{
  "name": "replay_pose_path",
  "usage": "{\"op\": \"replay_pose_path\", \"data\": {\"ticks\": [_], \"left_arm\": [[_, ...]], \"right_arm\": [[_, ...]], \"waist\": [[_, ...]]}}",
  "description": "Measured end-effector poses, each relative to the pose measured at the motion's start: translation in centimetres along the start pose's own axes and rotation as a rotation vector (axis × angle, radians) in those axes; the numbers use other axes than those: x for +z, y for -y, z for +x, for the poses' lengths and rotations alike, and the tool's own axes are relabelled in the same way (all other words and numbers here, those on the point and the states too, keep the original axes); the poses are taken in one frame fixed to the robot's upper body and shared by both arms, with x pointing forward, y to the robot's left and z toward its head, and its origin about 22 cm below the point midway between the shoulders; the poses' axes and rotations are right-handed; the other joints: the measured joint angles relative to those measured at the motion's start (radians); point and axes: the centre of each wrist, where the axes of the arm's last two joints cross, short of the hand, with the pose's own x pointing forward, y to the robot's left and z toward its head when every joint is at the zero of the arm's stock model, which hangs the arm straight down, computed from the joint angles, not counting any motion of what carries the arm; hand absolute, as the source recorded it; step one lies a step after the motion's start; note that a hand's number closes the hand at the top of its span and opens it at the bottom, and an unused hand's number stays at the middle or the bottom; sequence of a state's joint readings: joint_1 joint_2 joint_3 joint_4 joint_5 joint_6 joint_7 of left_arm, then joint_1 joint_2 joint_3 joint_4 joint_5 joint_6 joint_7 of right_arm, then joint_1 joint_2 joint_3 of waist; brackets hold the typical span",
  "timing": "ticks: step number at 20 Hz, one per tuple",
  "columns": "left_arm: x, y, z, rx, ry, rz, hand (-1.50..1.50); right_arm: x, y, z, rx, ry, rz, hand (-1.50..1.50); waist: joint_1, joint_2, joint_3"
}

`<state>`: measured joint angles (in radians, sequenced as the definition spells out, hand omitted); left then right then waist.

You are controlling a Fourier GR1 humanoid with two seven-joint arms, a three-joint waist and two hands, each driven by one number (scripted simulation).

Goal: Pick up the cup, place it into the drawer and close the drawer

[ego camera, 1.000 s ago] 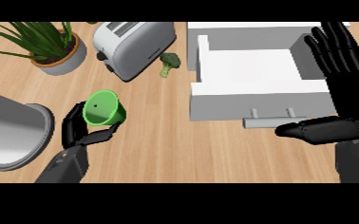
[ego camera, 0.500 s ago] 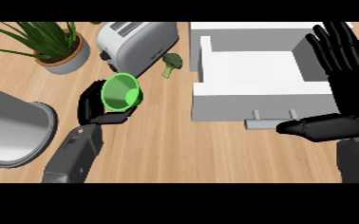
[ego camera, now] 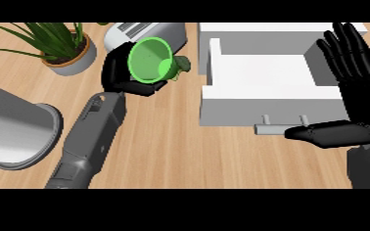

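Head view. Cup (ego camera: 150, 60), green: clasped by curled fingers of left hand (ego camera: 124, 74), above counter, left of open drawer (ego camera: 260, 85). Advice: carry rightward, clear the drawer's wall, lower upright. Right hand (ego camera: 348, 73): fingers straight, spread, resting at drawer's right edge.

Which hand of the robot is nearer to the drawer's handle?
The right hand. Its thumb lies just beside the handle at the open drawer's front. The left hand, holding the green cup, is away to the handle's left, over the counter.
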<state>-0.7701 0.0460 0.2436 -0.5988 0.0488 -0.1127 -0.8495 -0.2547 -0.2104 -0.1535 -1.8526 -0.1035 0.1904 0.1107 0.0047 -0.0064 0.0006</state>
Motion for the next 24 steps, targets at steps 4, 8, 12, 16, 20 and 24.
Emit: {"op": "replay_pose_path", "data": {"ticks": [4, 8, 12, 16, 20, 24], "left_arm": [[-4.6, 3.6, 2.7, -0.003, 0.015, -0.05, 1.5], [-8.4, 7.3, 5.7, -0.021, 0.008, -0.087, 1.5], [-11.5, 10.8, 8.4, -0.059, -0.018, -0.093, 1.5], [-13.7, 13.8, 10.1, -0.106, -0.088, -0.099, 1.5], [-14.5, 15.3, 9.8, -0.165, -0.171, -0.091, 1.5], [-14.5, 15.9, 9.0, -0.233, -0.243, -0.088, 1.5]], "right_arm": [[0.2, 0.2, -0.1, -0.004, -0.001, -0.005, -1.5], [0.1, 0.4, -0.5, 0.0, 0.0, -0.01, -1.5], [0.0, 0.3, -0.4, -0.002, 0.005, -0.009, -1.5], [-0.5, 0.2, -0.4, -0.001, 0.013, -0.007, -1.5], [-0.9, 0.2, -0.2, -0.008, 0.025, 0.014, -1.5], [-1.1, 0.2, 0.0, -0.015, 0.038, 0.026, -1.5]], "waist": [[-0.002, -0.001, 0.0], [-0.01, 0.001, 0.0], [-0.02, 0.004, 0.0], [-0.032, 0.008, 0.0], [-0.058, 0.016, 0.001], [-0.08, 0.023, 0.001]]}}
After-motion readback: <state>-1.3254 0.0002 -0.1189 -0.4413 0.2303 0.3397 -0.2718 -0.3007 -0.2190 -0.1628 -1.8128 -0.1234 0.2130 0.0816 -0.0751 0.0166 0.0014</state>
